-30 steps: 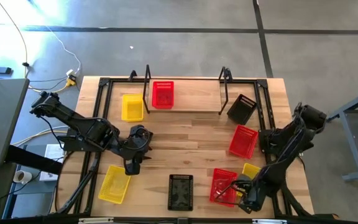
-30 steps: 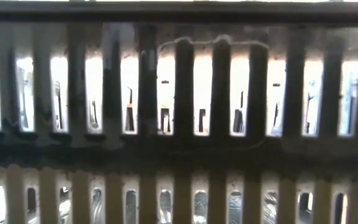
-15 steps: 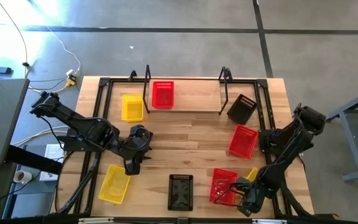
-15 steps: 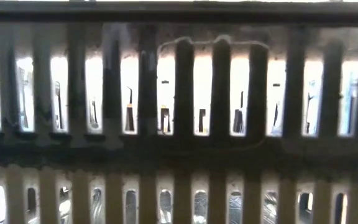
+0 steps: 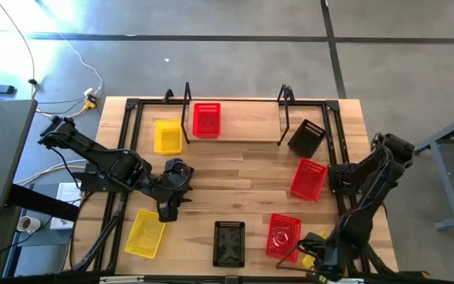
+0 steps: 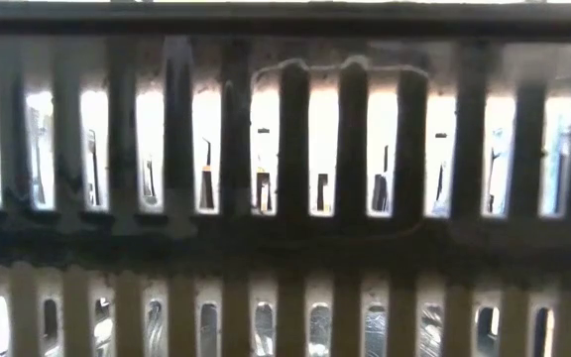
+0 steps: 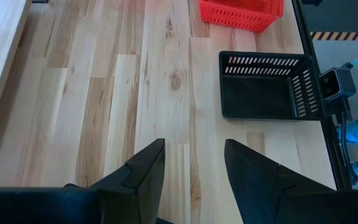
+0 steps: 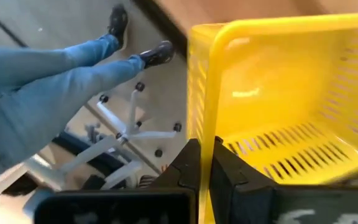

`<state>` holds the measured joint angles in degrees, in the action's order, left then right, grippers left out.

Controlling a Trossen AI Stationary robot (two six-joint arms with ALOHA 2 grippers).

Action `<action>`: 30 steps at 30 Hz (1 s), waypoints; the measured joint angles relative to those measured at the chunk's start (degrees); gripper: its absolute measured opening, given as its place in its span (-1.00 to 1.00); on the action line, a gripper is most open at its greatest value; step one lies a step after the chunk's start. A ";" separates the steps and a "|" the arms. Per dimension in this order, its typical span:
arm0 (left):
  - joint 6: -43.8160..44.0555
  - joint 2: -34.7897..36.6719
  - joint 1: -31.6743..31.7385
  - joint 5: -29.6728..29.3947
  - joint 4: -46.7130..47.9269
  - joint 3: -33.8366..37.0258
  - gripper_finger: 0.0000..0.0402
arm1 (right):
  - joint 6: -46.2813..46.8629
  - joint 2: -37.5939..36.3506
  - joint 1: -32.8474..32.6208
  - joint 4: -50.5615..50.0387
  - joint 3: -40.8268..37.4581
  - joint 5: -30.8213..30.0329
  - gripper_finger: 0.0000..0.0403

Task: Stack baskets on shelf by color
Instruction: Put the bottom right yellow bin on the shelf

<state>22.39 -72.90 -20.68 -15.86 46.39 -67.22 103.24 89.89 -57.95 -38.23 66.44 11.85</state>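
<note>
Yellow plastic mesh basket (image 8: 291,99) just pinched, lifted at counter's (image 5: 235,177) front-right corner.
Right gripper (image 8: 205,163) fingers now clamped on rim; left gripper (image 7: 191,165) spread, idle mid-counter. Next: carry to wooden shelf (image 5: 251,126).

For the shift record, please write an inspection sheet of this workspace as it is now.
Surface: wooden table, black rails.
Job's things: one red basket on shelf; other baskets on table around it.
Clutter: nothing seen.
Grippers: right gripper shut on yellow basket rim at near right corner; left gripper open over bare wood.
Cables: white cable on floor.
Surroundings: a person's legs beside table.
</note>
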 joint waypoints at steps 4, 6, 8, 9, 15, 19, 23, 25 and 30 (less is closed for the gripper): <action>-0.02 0.00 -0.01 0.00 0.00 0.00 -0.22 | -0.53 0.00 0.19 -7.53 5.42 -2.79 -1.00; -0.04 0.00 0.00 0.01 0.01 0.00 -0.22 | -0.63 0.00 0.58 -11.84 8.16 -4.15 -1.00; -0.56 0.00 -0.01 0.02 0.00 0.00 -0.22 | -0.63 0.00 0.94 -16.27 10.78 -5.84 -1.00; -1.05 0.00 0.01 0.02 0.02 0.00 -0.22 | -0.63 0.00 1.07 -18.04 12.11 -6.63 -1.00; -1.99 0.00 -0.01 0.02 0.00 0.00 -0.22 | -3.99 0.00 2.41 -27.54 19.92 -14.47 -1.00; -1.46 0.00 0.00 -0.05 0.00 0.00 -0.22 | -10.28 0.00 4.58 -31.86 23.96 -21.64 -1.00; -0.96 0.00 0.01 -0.26 0.00 0.00 -0.22 | -20.12 0.00 8.05 -33.77 26.91 -27.61 -1.00; -0.94 0.00 0.01 -0.28 0.00 0.00 -0.22 | -26.33 0.00 10.22 -34.04 27.65 -30.07 -1.00; -0.93 0.00 0.01 -0.42 0.00 0.00 -0.22 | -43.23 0.00 16.80 -34.50 28.06 -32.48 -1.00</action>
<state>21.46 -72.90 -20.67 -16.27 46.39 -67.22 60.01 89.89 -41.15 -72.73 94.50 -20.63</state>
